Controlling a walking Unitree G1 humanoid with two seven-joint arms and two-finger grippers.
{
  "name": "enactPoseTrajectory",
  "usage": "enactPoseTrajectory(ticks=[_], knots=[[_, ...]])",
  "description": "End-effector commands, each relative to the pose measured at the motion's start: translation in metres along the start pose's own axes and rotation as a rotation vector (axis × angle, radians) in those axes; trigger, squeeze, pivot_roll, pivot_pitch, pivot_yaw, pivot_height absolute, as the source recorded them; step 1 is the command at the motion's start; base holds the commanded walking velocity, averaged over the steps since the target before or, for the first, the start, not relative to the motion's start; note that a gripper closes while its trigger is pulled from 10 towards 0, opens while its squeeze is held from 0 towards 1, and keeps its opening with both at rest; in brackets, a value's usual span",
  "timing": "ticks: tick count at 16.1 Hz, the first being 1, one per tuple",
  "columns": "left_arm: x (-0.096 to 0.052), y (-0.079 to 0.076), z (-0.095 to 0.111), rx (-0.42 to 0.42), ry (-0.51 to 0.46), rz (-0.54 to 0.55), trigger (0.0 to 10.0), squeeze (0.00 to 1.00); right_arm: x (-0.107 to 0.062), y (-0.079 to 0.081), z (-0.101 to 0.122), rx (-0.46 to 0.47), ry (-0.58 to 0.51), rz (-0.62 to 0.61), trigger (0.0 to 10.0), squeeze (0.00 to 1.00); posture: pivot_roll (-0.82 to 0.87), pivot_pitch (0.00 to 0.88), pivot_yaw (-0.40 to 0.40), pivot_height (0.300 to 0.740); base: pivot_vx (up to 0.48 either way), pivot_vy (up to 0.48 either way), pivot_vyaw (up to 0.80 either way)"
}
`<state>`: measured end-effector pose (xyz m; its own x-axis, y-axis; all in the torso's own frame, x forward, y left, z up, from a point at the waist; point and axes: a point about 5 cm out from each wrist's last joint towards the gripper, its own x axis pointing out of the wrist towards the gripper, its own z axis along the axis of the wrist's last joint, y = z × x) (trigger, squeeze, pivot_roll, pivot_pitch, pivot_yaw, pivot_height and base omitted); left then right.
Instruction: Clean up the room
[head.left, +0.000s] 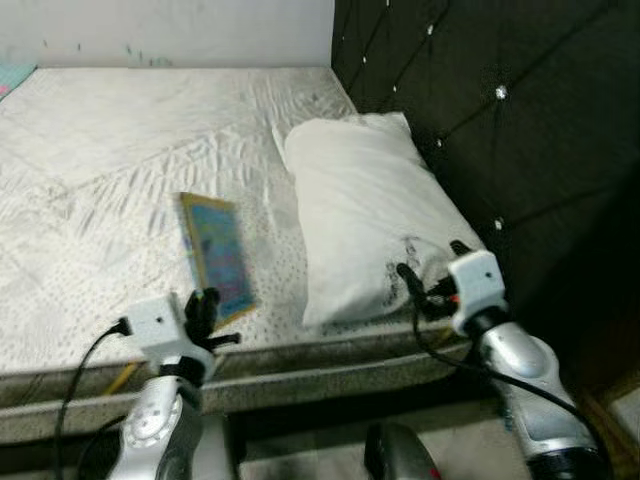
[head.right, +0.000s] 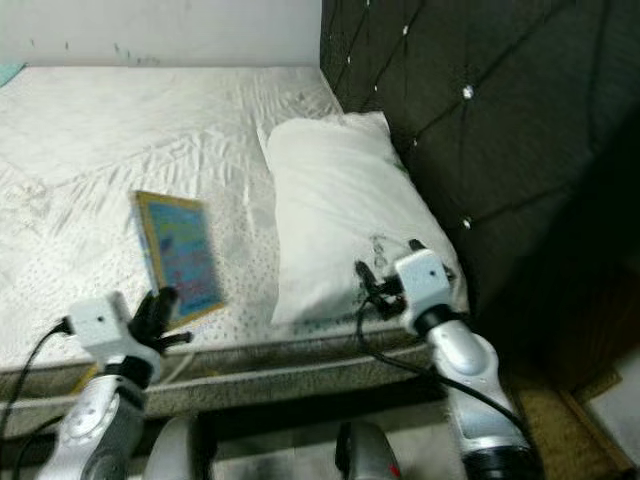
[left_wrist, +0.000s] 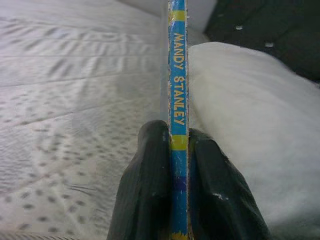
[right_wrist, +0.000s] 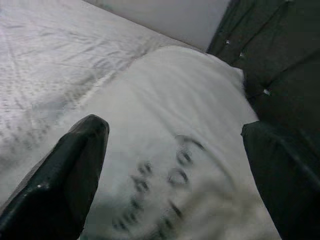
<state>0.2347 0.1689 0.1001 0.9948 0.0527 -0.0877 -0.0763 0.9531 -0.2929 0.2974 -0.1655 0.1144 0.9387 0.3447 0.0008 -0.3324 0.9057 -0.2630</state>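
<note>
Right, the left gripper (head.left: 203, 312) is at the near edge of the bed (head.left: 120, 160), and its two black fingers (left_wrist: 150, 165) are pinched tight on a thin book (head.left: 216, 254). In the left wrist view the book stands edge-on between the pads, its blue and yellow spine reading "MANDY STANLEY". From the head views, the book has a yellow border and a blue cover, and it stretches away from the gripper over the quilted white bedding, just beside the pillow (head.left: 365, 205). Whether its far end rests on the bedding or is lifted clear, I can't tell.

Over on the right, the right gripper (head.left: 432, 270) hovers at the pillow's near end, by the dark printed marks on the case. In the right wrist view its fingers (right_wrist: 65, 180) are spread wide, one on either side of the pillow, with nothing between them but white fabric. Whether the tips actually touch the pillow is hard to call.

The pillow lies lengthways on the bed, up against the dark tufted headboard (head.left: 500, 110), which is studded with small shiny buttons. A pale wall (head.left: 170, 30) runs behind the far edge of the bed. A black cable (head.left: 445, 355) loops down from the right wrist.
</note>
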Motion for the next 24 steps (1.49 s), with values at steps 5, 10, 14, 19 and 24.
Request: enactPoseTrajectory(ticks=[5,10,14,19,24], knots=[[0.0,0.0,0.007,-0.005,-0.031,0.016,10.0,0.0,0.0,-0.002,0.003,-0.032,-0.008,0.004,10.0,0.0,-0.14,0.061,-0.053,0.572,0.103,0.0,0.0],[0.0,0.002,0.006,-0.007,-0.021,0.047,10.0,0.0,-0.002,-0.001,0.003,-0.015,-0.004,0.014,10.0,0.0,-0.14,0.067,-0.059,0.572,0.0,0.0,0.42],[0.001,0.002,0.005,-0.01,-0.019,0.051,10.0,0.0,-0.001,0.002,0.004,-0.052,-0.012,0.033,10.0,0.0,-0.14,0.071,-0.06,0.572,0.0,0.0,0.74],[0.013,0.023,0.001,-0.076,0.046,0.072,10.0,0.0,-0.006,-0.004,0.0,-0.027,0.008,-0.006,10.0,0.0,-0.15,0.079,-0.064,0.572,0.0,0.0,0.32],[0.033,0.024,0.008,-0.104,0.101,-0.063,10.0,0.0,-0.014,-0.012,-0.002,-0.045,0.031,-0.016,10.0,0.0,-0.17,0.09,-0.083,0.572,0.0,0.0,0.0]])
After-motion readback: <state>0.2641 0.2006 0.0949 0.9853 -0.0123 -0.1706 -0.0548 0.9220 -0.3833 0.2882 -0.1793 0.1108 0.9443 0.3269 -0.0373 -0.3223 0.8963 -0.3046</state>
